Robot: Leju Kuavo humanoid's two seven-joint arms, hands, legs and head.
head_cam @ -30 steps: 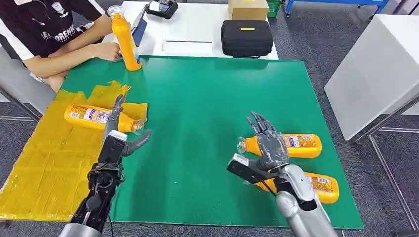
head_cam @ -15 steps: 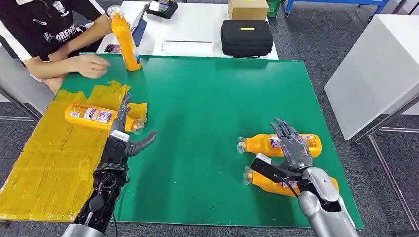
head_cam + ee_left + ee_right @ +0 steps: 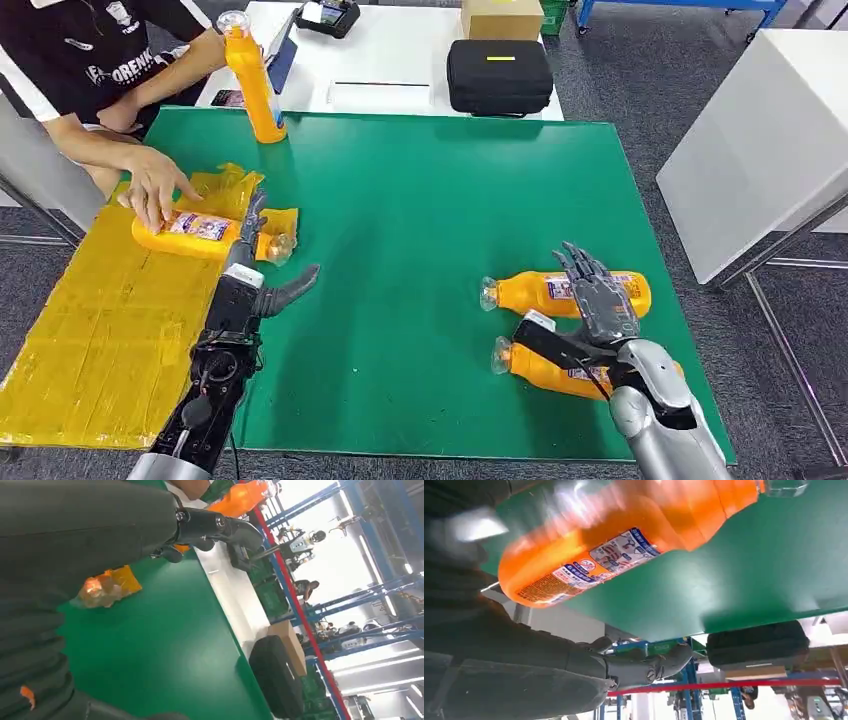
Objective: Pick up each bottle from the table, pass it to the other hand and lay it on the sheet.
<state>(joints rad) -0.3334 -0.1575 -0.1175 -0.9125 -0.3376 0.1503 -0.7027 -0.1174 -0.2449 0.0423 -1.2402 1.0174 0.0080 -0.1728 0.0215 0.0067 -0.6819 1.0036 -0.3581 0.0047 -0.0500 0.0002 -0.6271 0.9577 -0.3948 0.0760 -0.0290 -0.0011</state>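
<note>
Head view: my right hand (image 3: pixel 597 300) is spread, fingers apart and holding nothing, hovering over the far bottle (image 3: pixel 565 292), which lies on its side on the green mat (image 3: pixel 420 220). A second bottle (image 3: pixel 550 370) lies just beside it, partly under my wrist.

My left hand (image 3: pixel 255 280) is likewise spread and empty, at the edge of the yellow sheet (image 3: pixel 90 330). One bottle (image 3: pixel 195 235) already lies on that sheet, and a person's hand (image 3: pixel 152 190) rests on it.

Risk: both bottles are round and lying flat, so an off-centre closure could roll the target into its neighbour or toward the mat edge. The person's hand sits in my placement zone, so contact is possible.

Surroundings: an upright bottle (image 3: pixel 252 75) stands at the mat's far edge; a black case (image 3: pixel 499 75) and a cardboard box (image 3: pixel 500 17) sit on the white table (image 3: pixel 400 70) behind.
</note>
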